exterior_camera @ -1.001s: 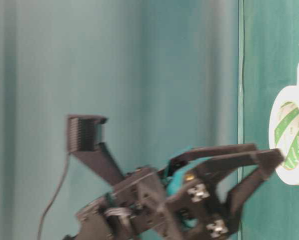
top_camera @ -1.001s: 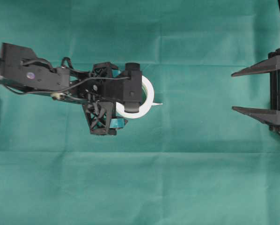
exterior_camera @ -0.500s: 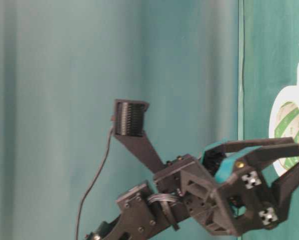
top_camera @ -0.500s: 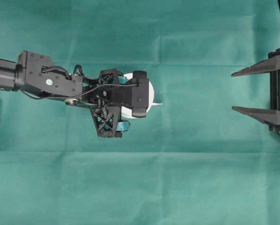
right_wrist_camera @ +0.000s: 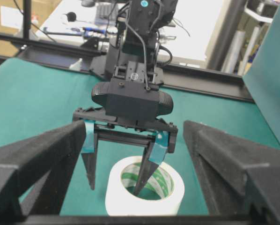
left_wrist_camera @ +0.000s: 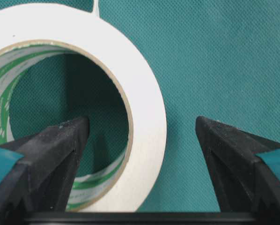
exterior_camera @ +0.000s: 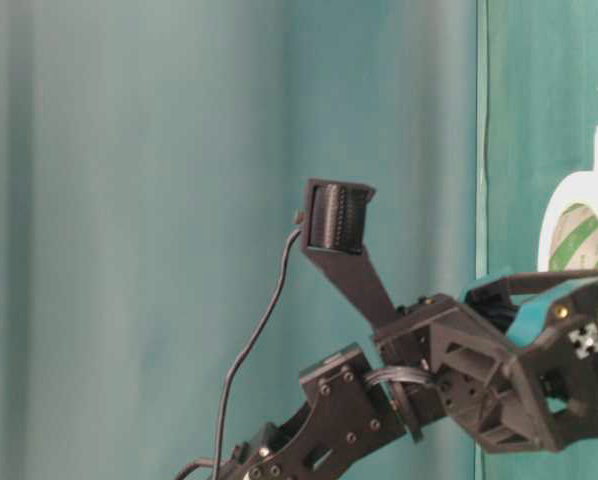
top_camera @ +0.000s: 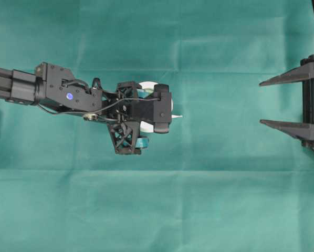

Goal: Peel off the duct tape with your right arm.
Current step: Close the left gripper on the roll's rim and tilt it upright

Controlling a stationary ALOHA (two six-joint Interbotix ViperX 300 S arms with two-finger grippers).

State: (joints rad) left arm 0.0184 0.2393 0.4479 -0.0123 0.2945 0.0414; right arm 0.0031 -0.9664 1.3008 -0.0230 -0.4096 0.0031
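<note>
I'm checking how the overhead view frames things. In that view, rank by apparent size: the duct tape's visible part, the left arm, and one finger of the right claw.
1. Left arm: by far the largest.
2. Right claw finger.
3. Duct tape: mostly hidden under the left claw, so only slivers show.

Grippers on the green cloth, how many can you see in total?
2. The left gripper hangs open over the duct tape, one finger inside the core and one outside the roll. The right gripper sits open at the right edge of the overhead view, apart from the tape.

One roll of duct tape (right_wrist_camera: 144, 187), two robot arms, one green cloth (top_camera: 199, 199).
</note>
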